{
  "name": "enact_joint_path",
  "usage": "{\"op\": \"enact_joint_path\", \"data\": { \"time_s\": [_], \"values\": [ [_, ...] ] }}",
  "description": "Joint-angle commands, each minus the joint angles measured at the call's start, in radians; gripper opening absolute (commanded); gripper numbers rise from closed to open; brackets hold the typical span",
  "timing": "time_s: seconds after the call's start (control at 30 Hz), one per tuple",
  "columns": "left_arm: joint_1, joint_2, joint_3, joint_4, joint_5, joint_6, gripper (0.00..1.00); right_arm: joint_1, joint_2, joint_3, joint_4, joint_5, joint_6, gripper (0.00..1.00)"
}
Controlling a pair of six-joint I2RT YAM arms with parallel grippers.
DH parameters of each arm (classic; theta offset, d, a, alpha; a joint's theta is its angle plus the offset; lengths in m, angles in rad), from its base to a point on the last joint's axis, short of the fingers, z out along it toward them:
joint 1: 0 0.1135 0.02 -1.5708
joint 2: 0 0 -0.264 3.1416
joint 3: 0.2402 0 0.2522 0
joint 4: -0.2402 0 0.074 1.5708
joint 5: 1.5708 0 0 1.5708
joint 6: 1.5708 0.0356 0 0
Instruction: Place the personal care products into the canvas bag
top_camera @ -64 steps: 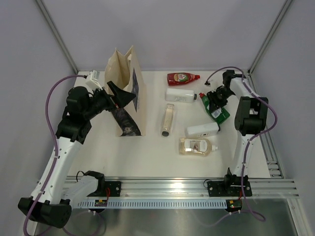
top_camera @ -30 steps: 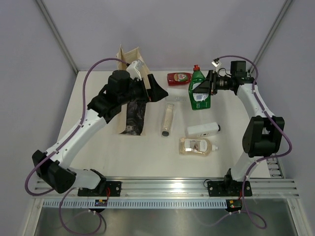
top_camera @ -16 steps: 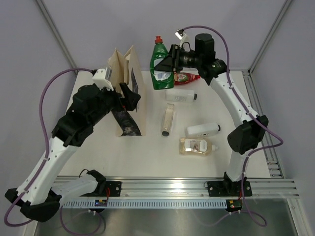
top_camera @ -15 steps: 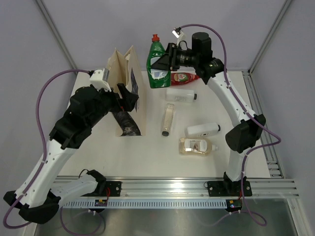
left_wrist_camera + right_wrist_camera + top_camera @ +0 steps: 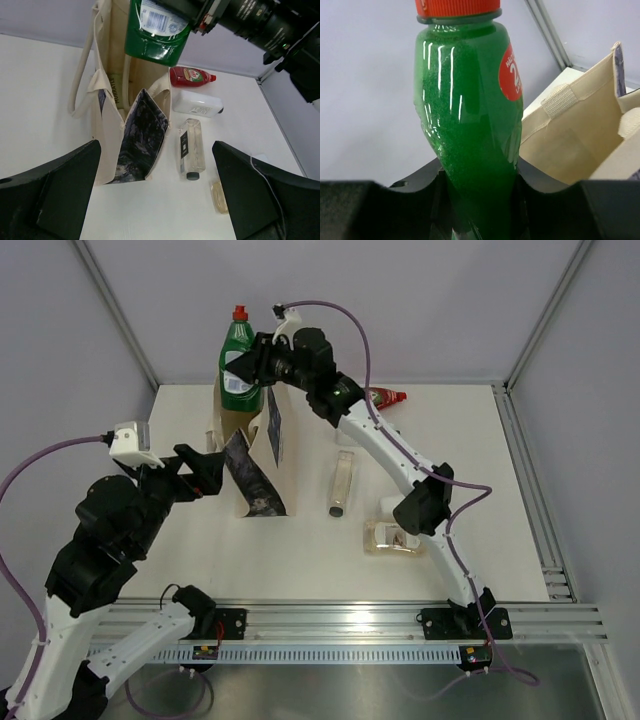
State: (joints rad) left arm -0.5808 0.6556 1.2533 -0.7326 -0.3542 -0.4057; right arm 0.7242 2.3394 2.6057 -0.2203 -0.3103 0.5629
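Green bottle, liquid-filled, judged heavy, rigid and slick, hangs upright directly above the canvas bag, clamped at its waist by the right gripper. The left gripper is spread empty beside the bag.

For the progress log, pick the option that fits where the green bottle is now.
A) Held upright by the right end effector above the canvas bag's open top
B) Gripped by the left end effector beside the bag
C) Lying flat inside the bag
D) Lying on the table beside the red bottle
A: the right end effector is shut on the green bottle, cap up, over the open mouth of the canvas bag.
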Motion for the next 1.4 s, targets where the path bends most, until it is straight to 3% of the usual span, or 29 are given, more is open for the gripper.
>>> {"op": "enact_joint_path", "data": {
  "time_s": [0.0, 0.2, 0.3, 0.43, 0.47, 0.67, 0.7, 0.9, 1.0, 1.07, 1.17, 1.37],
  "values": [
    [0.001, -0.022, -0.011, -0.036, -0.077, -0.022, 0.99, 0.038, 0.008, 0.063, 0.252, 0.192, -0.078, 0.00],
    [0.001, -0.045, -0.029, -0.067, -0.098, -0.038, 0.99, 0.044, -0.028, -0.054, 0.300, 0.249, -0.210, 0.00],
    [0.001, -0.053, -0.041, -0.051, -0.103, -0.035, 0.99, 0.044, -0.054, -0.120, 0.311, 0.264, -0.262, 0.07],
    [0.001, -0.047, -0.057, -0.034, -0.098, -0.030, 0.99, 0.044, -0.101, -0.225, 0.335, 0.249, -0.365, 0.31],
    [0.001, -0.044, -0.060, -0.027, -0.097, -0.028, 0.99, 0.044, -0.117, -0.240, 0.335, 0.219, -0.380, 0.43],
    [0.001, -0.040, -0.081, 0.004, -0.078, -0.033, 0.99, 0.043, -0.152, -0.314, 0.349, 0.139, -0.457, 0.66],
    [0.001, -0.040, -0.083, 0.006, -0.075, -0.036, 0.99, 0.043, -0.153, -0.312, 0.346, 0.135, -0.459, 0.74],
    [0.001, -0.037, -0.087, 0.019, -0.054, -0.044, 0.99, 0.031, -0.163, -0.285, 0.329, 0.076, -0.456, 0.79],
    [0.001, -0.021, -0.080, 0.041, -0.005, -0.030, 0.99, -0.003, -0.170, -0.253, 0.308, -0.076, -0.440, 0.80],
    [0.001, 0.013, -0.057, 0.050, 0.032, -0.015, 0.99, -0.040, -0.173, -0.230, 0.303, -0.258, -0.410, 0.87],
    [0.001, 0.065, -0.038, 0.058, 0.060, 0.002, 0.99, -0.063, -0.166, -0.182, 0.206, -0.355, -0.397, 0.90],
    [0.001, 0.133, -0.037, 0.140, 0.113, 0.048, 0.99, -0.130, -0.255, -0.326, 0.126, -0.424, -0.362, 0.89]
  ]
}}
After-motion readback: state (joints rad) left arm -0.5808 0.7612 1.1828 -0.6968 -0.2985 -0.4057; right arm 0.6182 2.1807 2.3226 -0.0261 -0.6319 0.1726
